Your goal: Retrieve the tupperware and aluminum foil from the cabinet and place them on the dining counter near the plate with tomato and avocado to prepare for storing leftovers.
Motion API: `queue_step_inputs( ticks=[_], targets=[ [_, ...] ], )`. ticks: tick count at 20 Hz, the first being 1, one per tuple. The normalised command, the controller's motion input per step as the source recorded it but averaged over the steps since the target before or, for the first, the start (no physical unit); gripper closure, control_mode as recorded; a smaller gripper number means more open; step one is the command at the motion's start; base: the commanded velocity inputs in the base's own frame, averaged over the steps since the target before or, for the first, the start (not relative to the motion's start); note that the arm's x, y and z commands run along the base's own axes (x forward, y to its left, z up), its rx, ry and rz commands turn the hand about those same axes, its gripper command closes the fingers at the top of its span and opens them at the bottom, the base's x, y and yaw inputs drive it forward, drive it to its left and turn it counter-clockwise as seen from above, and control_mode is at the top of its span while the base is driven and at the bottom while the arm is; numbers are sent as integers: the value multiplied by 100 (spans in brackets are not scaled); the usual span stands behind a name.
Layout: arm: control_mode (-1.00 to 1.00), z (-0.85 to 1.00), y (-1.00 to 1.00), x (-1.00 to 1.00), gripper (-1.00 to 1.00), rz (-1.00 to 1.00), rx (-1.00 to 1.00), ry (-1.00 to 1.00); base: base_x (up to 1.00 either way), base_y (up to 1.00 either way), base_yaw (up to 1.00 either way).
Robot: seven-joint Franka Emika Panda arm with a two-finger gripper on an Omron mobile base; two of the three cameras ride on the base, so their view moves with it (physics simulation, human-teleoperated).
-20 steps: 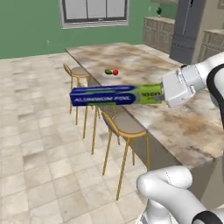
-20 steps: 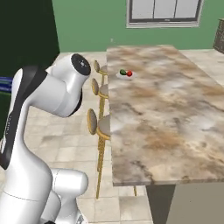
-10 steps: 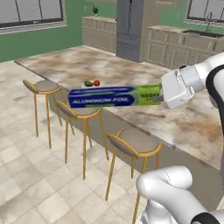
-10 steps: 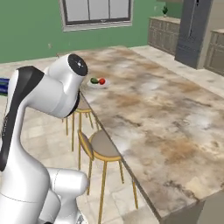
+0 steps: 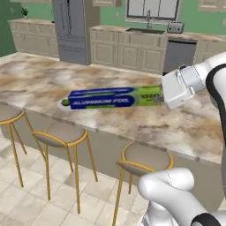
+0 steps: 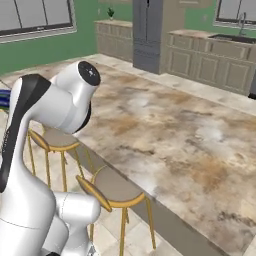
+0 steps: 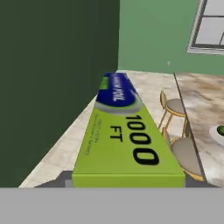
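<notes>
Item, operator: your claw (image 5: pixel 164 93), clenched on the aluminum foil (image 5: pixel 112 97) at that carton's lime-green end. In the left base view the white hand covers the green tip, and the carton runs level away from the claw, its blue length with white lettering farthest from the grip. The whole carton hangs in the air off the claw, above the floor beside the dining counter (image 5: pixel 190 128), on the stools' side; you can see no contact between box and stone. Item: in the hand view the aluminum foil (image 7: pixel 127 140) runs straight out from the claw, green panel marked "1000 FT" nearest, blue section beyond it; the fingers show at either side of the carton's near end, and you judge the grip from the left base view too. Item: a green food piece on a plate rim (image 5: pixel 64 103), on the counter, in the left base view just past the carton's far blue end and below it; details too small to tell. Item: round yellow-framed stools (image 5: pixel 62 134), below the claw and the carton, along the counter's near edge. Item: in the right base view, the dining counter (image 6: pixel 190 150) stretches broad beside the arm.
</notes>
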Motion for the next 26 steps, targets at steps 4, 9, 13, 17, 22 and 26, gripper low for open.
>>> queue_step_inputs(
  ticks=[4,9,13,17,22,26],
  targets=[
    [100,0,0,0,100,0,0,0,39,100,-46],
    [100,0,0,0,100,0,0,0,37,100,-44],
    [100,0,0,0,100,0,0,0,12,100,-53],
    [100,0,0,0,100,0,0,0,-1,100,-61],
    [100,0,0,0,100,0,0,0,-50,100,-41],
    [100,0,0,0,100,0,0,0,-14,100,-28]
  ],
)
